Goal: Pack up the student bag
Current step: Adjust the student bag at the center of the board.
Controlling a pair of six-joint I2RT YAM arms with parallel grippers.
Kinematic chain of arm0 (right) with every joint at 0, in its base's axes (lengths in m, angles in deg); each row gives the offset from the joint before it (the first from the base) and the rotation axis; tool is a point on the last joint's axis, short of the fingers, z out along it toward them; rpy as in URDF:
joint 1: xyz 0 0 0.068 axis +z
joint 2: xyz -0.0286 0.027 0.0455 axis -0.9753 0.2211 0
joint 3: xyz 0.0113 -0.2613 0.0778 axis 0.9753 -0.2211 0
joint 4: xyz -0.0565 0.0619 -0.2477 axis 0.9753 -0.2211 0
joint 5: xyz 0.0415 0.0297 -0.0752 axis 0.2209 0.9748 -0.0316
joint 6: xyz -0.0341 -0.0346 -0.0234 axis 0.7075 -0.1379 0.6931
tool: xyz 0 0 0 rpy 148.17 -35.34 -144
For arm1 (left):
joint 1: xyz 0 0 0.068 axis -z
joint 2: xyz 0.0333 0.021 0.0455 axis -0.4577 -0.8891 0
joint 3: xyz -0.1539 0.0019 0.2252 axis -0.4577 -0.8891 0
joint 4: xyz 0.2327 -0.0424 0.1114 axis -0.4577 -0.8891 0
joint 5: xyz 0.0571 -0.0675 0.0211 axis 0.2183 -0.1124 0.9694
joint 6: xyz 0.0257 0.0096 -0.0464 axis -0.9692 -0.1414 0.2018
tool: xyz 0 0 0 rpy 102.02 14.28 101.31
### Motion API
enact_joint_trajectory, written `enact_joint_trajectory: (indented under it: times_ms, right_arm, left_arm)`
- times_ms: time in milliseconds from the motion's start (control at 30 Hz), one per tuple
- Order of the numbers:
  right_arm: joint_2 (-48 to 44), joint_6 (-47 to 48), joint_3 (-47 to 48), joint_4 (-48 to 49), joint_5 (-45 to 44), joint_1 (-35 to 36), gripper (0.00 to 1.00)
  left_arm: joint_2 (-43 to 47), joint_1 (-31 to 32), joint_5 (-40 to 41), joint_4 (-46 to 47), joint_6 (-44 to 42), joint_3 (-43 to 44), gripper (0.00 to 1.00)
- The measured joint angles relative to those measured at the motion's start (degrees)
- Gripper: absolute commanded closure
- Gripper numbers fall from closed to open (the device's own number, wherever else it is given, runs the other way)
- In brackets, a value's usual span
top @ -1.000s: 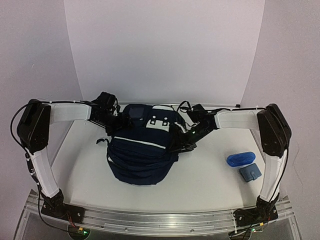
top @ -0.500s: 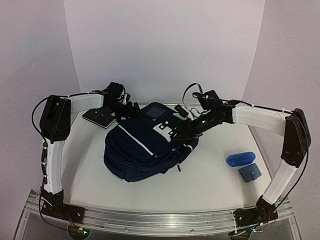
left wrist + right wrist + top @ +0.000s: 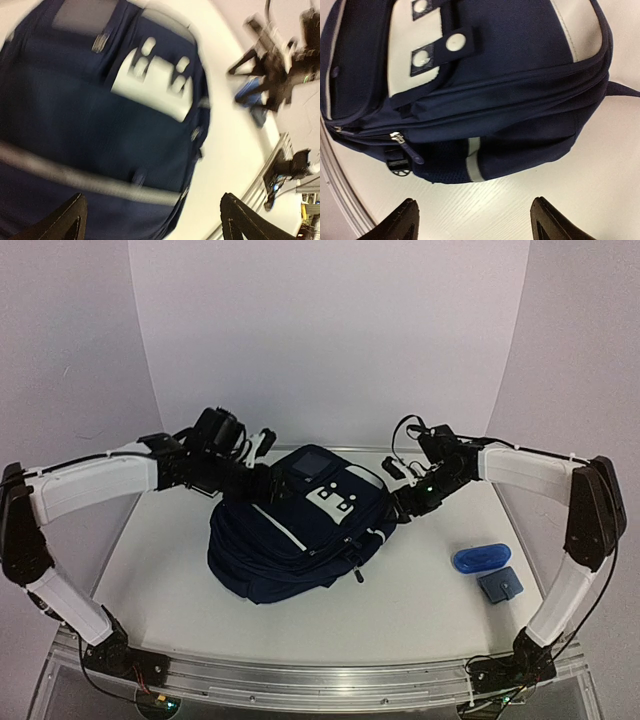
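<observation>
The student bag [image 3: 295,530], navy with white stripes and a white dotted patch [image 3: 335,500], lies on the table, its top toward the back wall. My left gripper [image 3: 255,462] hovers open at the bag's back left corner. In the blurred left wrist view the student bag [image 3: 75,125] fills the left and middle of the frame, and the left gripper [image 3: 150,222] holds nothing. My right gripper [image 3: 405,502] is open beside the bag's right side. The right wrist view shows bare table between the right gripper's [image 3: 475,220] fingers, just clear of the student bag [image 3: 510,75] and its zipper pull [image 3: 405,147].
A small blue pouch [image 3: 481,558] and a grey-blue case [image 3: 499,586] lie at the table's right, near the right arm's elbow. The backdrop wall stands close behind the bag. The metal rail [image 3: 300,680] runs along the near edge.
The right gripper has opened and drawn back to the right, off the bag. The left arm has swung outward, its gripper staying near the bag's back left. The bag now lies turned diagonally.
</observation>
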Motion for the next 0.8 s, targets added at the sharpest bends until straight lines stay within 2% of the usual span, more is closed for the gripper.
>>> enact_joint_trajectory:
  times_ms: [200,333,400,533,633,800]
  right_arm:
    - [9.0,-2.0,10.0,-0.7,-1.8,-2.0,0.15]
    - [15.4,-5.4,15.4,0.2,-0.1,-3.9,0.21]
    - [17.8,-6.9,16.1,0.3,1.1,-4.5,0.29]
    - [21.1,-9.5,16.2,0.2,5.4,-5.2,0.43]
    - [21.2,-10.7,16.0,0.6,8.8,-6.6,0.45]
    - [19.7,-11.4,11.4,2.6,13.3,-10.9,0.51]
  left_arm:
    - [8.4,-1.8,3.7,1.5,10.5,-19.6,0.08]
    - [10.8,-2.0,5.4,4.4,16.7,-25.9,0.09]
    - [10.9,-2.0,5.5,7.1,19.1,-28.1,0.10]
    - [8.7,-1.9,5.4,10.7,21.1,-28.6,0.12]
    - [3.9,-1.9,5.3,11.6,21.4,-25.9,0.13]
    - [-6.2,-4.8,3.1,11.8,19.0,-16.4,0.17]
